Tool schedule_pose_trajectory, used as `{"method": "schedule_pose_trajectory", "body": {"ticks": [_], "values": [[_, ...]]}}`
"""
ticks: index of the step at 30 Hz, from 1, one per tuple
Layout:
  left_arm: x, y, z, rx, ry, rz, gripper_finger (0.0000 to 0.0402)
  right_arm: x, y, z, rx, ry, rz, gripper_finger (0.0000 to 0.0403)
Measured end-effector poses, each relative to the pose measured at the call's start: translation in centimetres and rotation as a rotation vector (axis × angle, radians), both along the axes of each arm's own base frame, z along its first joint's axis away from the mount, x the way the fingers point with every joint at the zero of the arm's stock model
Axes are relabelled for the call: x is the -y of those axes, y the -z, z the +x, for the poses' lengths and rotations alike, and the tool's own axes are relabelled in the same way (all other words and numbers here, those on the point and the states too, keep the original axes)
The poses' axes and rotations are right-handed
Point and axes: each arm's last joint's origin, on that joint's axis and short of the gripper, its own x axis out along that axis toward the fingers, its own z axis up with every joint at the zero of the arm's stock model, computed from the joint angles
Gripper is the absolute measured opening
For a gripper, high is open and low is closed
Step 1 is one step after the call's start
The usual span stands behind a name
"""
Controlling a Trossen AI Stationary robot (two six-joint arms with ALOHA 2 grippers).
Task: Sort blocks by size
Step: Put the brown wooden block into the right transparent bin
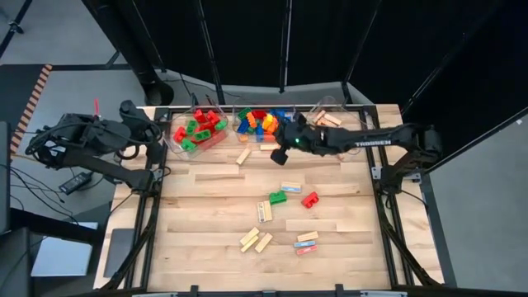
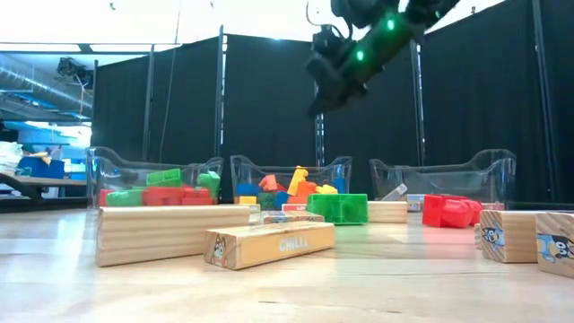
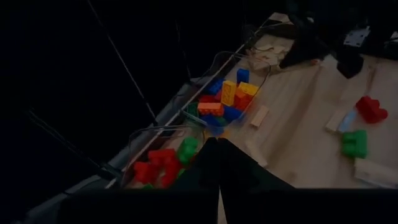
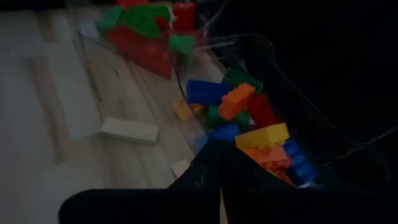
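1. Nearest the front edge of the table [image 1: 206, 247], loose blocks [image 1: 285, 219] lie scattered on the wood: a pair of tan bars [image 1: 256, 240] side by side, both running diagonally, and a small stack of short pieces [image 1: 306, 242] just right of them.
2. Farther in, a printed tan bar [image 1: 265, 211] lies with its long axis nearly front to back, a green brick [image 1: 277, 197] touches its far end, a pale bar [image 1: 290, 187] lies crosswise, and a red brick [image 1: 309, 199] sits near it.
3. Beyond those, one tan bar [image 1: 243, 156] lies tilted just in front of the bins.
4. Along the far edge stand three clear bins. My left-side bin [image 1: 198, 128] holds red and green bricks; the middle bin [image 1: 262, 122] holds a mix of blue, orange, yellow, green and red bricks; the right-side bin [image 1: 328, 117] holds tan wooden bars.
5. My right gripper [image 1: 279, 153] hangs in the air just in front of the middle bin, arm stretched in from the right; its fingers are clenched together and hold nothing.
6. My left gripper [image 1: 157, 132] waits off the table's far left corner, beside the red-and-green bin, fingers pressed together and empty.
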Motion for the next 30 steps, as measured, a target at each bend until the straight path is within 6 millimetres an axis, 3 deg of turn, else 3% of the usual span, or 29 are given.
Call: {"method": "schedule_pose_trajectory", "body": {"ticks": [6, 11, 14, 18, 24, 30], "values": [[-0.2, -0.1, -0.1, -0.009, -0.052, 0.07, 0.0004, -0.2, 5.5, -0.3, 0.003, 0.014, 0.007, 0.0005], [-0.3, -0.1, -0.3, -0.007, -0.076, 0.09, 0.0004, -0.2, 9.0, 2.3, 0.002, 0.007, 0.015, 0.0005], [-0.3, -0.1, -0.3, -0.005, -0.079, 0.091, 0.0004, 0.2, 10.5, 3.6, 0.005, 0.099, 0.005, 0.0005], [-0.3, -0.1, -0.3, -0.005, -0.076, 0.088, 0.0004, 0.9, 11.2, 4.2, 0.028, 0.183, 0.019, 0.0005], [-0.3, -0.1, -0.3, -0.005, -0.076, 0.087, 0.0004, 1.5, 11.7, 4.1, 0.024, 0.177, 0.057, 0.0005], [-0.3, -0.1, -0.4, -0.006, -0.075, 0.087, 0.0004, 0.7, 14.0, 4.4, -0.025, 0.124, 0.147, 0.0005]]}}
